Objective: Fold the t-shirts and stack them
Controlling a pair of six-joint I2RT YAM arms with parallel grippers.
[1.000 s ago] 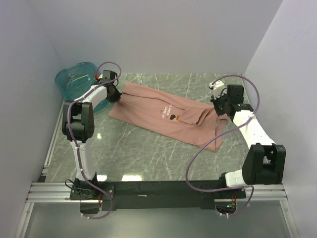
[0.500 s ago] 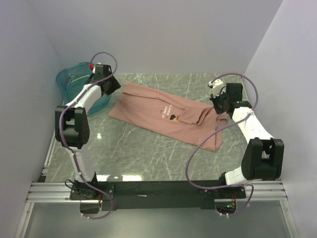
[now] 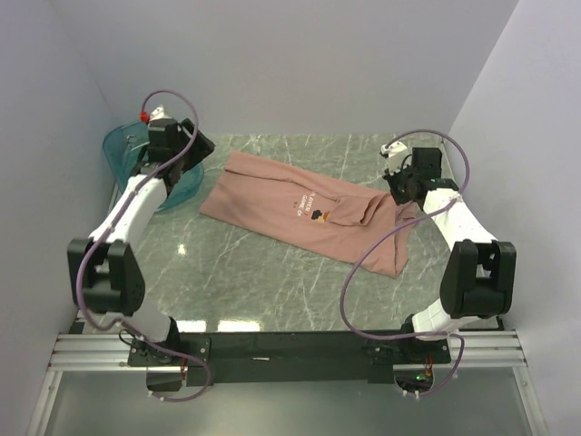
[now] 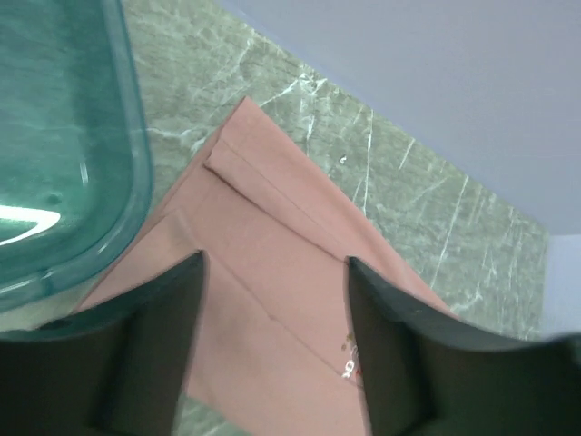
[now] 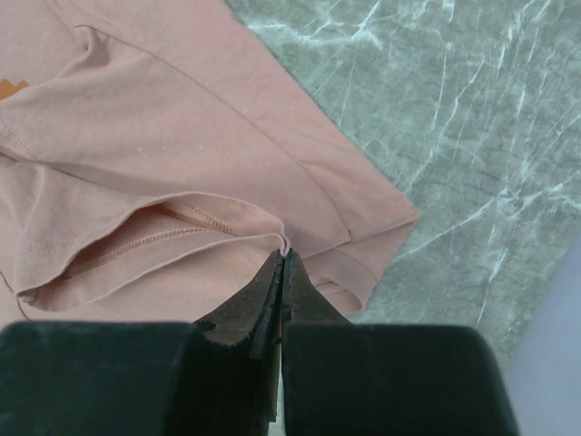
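A dusty-pink t-shirt (image 3: pixel 300 213) lies flat and aslant across the green marble table, its small orange-brown graphic (image 3: pixel 313 215) facing up. My left gripper (image 3: pixel 200 151) hangs open above the table beside the shirt's far-left corner. In the left wrist view the t-shirt (image 4: pixel 272 209) shows between the spread fingers of that gripper (image 4: pixel 274 272), and nothing is held. My right gripper (image 3: pixel 402 193) is at the shirt's right end. In the right wrist view it (image 5: pixel 284 259) is shut, pinching a small ridge of the t-shirt (image 5: pixel 136 136) next to a stitched sleeve hem.
A translucent teal tub (image 3: pixel 123 150) stands at the far left corner, just behind my left arm; its rim (image 4: pixel 136 173) borders the shirt's corner. Grey walls close in the left, back and right. Bare marble (image 3: pixel 272 282) lies in front of the shirt.
My left gripper has opened, let go of the shirt's far-left corner, and risen back toward the tub. The right gripper stays shut on the cloth and has shifted only slightly.
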